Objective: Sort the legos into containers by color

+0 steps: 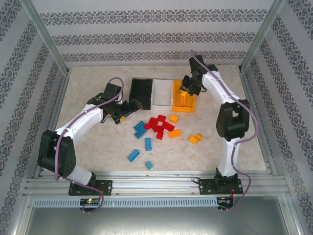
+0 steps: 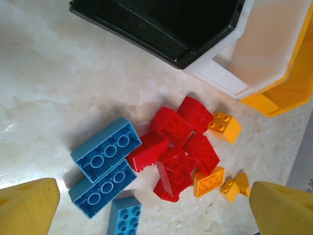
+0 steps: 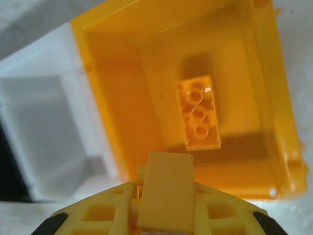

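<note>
The right gripper (image 1: pixel 186 91) is clamped on an orange-yellow brick (image 3: pixel 166 188) and hangs over the orange-yellow bin (image 3: pixel 105 98) by the table's far edge, where a matching brick (image 3: pixel 198 115) lies, so letting go should land it with its colour. The left gripper (image 1: pixel 129 110), jaws wide and empty, hovers over the loose legos (image 2: pixel 178 147) mid-table, probably to line up a pick

The right end effector (image 3: pixel 165 218) grips an orange-yellow lego (image 3: pixel 166 188) above the orange-yellow bin (image 3: pixel 115 83). A second orange-yellow lego (image 3: pixel 198 112) lies flat on the bin floor. The white bin (image 3: pixel 44 112) stands against the orange-yellow bin's left wall.
</note>
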You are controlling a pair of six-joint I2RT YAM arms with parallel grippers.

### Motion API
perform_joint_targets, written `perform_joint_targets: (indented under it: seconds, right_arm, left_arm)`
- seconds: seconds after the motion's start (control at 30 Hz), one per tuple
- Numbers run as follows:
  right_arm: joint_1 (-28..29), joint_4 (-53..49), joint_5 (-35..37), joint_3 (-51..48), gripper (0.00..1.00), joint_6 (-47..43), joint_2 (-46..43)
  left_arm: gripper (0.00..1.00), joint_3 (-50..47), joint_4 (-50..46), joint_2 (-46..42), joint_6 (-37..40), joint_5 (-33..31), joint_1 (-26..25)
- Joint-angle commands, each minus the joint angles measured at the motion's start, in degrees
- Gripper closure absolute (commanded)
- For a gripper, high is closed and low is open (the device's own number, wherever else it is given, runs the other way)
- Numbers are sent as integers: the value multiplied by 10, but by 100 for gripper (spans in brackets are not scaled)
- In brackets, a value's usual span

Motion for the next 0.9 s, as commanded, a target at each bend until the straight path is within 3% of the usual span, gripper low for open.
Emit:
perform_joint_targets:
  seconds: [0.0, 0.17, 0.27, 0.57, 0.7, 0.87]
  right_arm:
    - [5, -85, 47, 69, 80, -71, 62]
    - [11, -127, 60, 152, 76, -90, 124]
    - [13, -139, 58, 170, 67, -92, 139]
    - [11, -162, 57, 170, 54, -95, 92]
    - [9, -165, 60, 111, 51, -104, 18]
    - [6, -147, 51, -64, 47, -108, -117]
  left_arm:
    - [0, 1, -60, -21, 27, -19, 6]
    - [0, -12, -83, -45, 35, -32, 7]
    - [0, -17, -90, -54, 37, -39, 7]
    - [0, -7, -67, -34, 33, -28, 8]
    - [0, 12, -50, -11, 34, -16, 8]
    - [0, 30, -40, 13, 43, -11, -2]
